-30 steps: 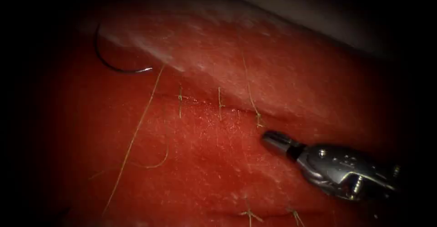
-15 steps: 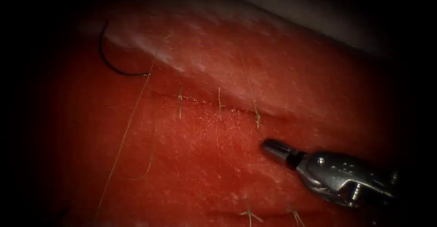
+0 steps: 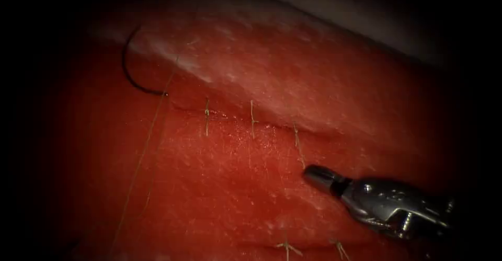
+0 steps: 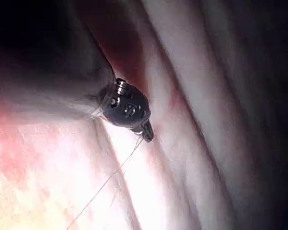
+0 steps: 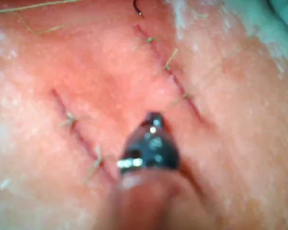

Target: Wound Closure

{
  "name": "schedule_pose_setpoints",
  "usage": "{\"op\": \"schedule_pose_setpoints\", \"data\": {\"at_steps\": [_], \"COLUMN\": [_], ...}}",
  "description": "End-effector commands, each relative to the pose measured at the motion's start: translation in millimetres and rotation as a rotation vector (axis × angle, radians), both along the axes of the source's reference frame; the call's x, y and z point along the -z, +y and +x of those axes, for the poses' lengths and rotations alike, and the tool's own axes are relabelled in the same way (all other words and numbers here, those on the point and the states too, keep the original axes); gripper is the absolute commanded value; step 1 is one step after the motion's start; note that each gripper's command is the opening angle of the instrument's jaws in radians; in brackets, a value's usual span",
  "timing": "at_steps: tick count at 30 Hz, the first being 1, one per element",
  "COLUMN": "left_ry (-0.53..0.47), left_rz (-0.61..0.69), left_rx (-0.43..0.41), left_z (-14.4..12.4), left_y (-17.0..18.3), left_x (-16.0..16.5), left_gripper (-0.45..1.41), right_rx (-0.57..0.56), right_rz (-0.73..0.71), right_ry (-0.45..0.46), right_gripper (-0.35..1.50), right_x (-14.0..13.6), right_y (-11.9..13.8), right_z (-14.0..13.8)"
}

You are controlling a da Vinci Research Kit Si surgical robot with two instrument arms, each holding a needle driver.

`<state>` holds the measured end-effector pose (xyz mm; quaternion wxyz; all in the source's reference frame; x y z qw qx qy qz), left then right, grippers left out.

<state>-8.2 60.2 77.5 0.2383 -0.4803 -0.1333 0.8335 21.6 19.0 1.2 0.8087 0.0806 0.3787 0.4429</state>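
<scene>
- Grey backdrop [image 3: 366, 15] at 1 o'clock, beyond the pale upper edge of the tissue [image 3: 251, 188]; red colour across most of that surface.
- Cut [image 3: 235, 118] runs from 10 o'clock toward 3 o'clock through the middle of the endoscope view, crossed by three stitches [image 3: 252, 117].
- Lower cut [image 3: 314, 246] at 6 o'clock, carrying two knotted stitches of its own.
- Needle [image 3: 130, 72] at 10 o'clock, beyond the left end of the cut: lies on the tissue as a dark arc, not through it, held by neither hand. Also seen in the right wrist view [image 5: 136, 7].
- Thread [image 3: 138, 167] crosses the needle's lower end and slants straight down toward 7 o'clock into the dark.
- Left hand [image 4: 147, 132], in its own wrist view, clenched on the thread [image 4: 110, 177], which stretches taut from its tip.
- Right hand [image 3: 314, 173] at 4 o'clock, just below the right end of the cut, closed, tip pointing toward 10 o'clock.
- Short strand from the rightmost stitch reaches down toward that tip; cannot tell whether it is pinched there.
- Same hand in the right wrist view [image 5: 153, 120], between the two cuts, close above the tissue.
</scene>
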Motion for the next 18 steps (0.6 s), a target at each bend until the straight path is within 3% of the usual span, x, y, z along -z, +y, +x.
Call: {"op": "schedule_pose_setpoints", "data": {"at_steps": [1, 17, 18], "left_ry": [-0.001, -0.004, -0.038], "left_rz": [-0.003, 0.005, 0.024], "left_rx": [-0.001, 0.05, 0.067], "left_z": [-0.5, -0.8, -0.9], "left_y": [0.3, 1.0, 1.2], "left_x": [-0.6, 1.4, 4.1], "left_gripper": [-0.35, -0.35, -0.35], "right_rx": [0.002, 0.009, -0.007], "right_rz": [-0.001, 0.001, -0.02], "right_ry": [0.003, 0.001, 0.011], "right_gripper": [-0.35, -0.35, 0.67], "right_x": [-0.4, 0.6, 1.2], "right_y": [-0.1, -0.5, 0.3], "right_z": [0.8, 1.2, 0.9]}}
